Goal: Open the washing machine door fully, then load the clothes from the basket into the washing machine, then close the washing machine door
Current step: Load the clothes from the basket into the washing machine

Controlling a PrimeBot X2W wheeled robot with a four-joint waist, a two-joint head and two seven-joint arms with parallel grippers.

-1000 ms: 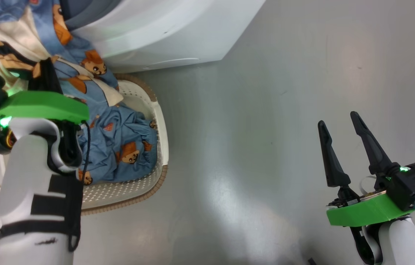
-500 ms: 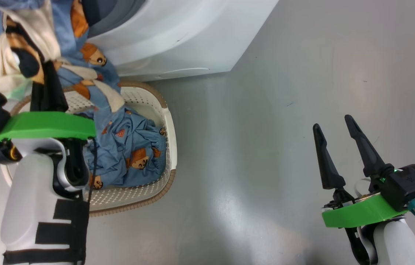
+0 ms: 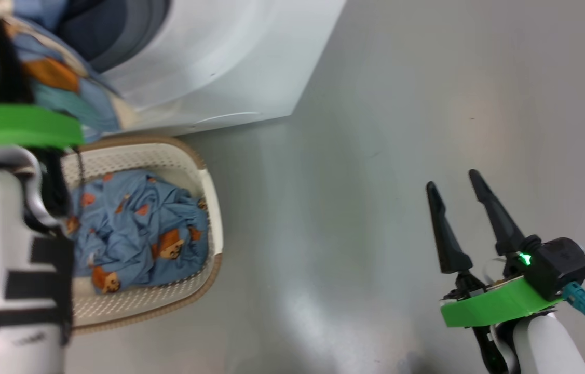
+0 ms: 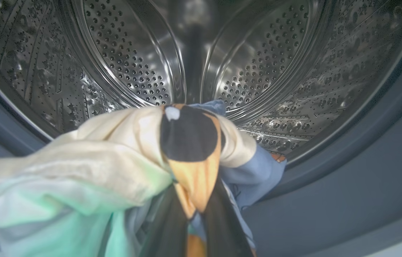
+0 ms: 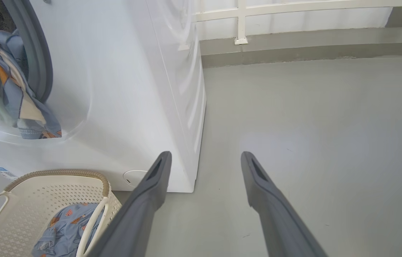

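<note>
My left gripper (image 4: 193, 210) is shut on a piece of the clothes (image 4: 115, 150), cream, orange and light blue, at the mouth of the washing machine (image 3: 209, 52), facing the steel drum (image 4: 258, 53). That piece hangs over the grey rubber ring (image 5: 38, 53) down the white front. More blue printed clothes (image 3: 136, 234) lie in the basket (image 3: 204, 171) on the floor below the opening. My right gripper (image 3: 458, 192) hovers open over bare floor to the right, holding nothing. The washing machine door is out of view.
Grey floor (image 3: 375, 156) stretches to the right of the machine and basket. A low wall with a white railing (image 5: 240, 21) runs behind. My left forearm (image 3: 7, 249) covers the basket's left part in the head view.
The head view has shifted. My left gripper has lifted the cream and blue piece out of the basket up to the drum opening. The right gripper stays open in place.
</note>
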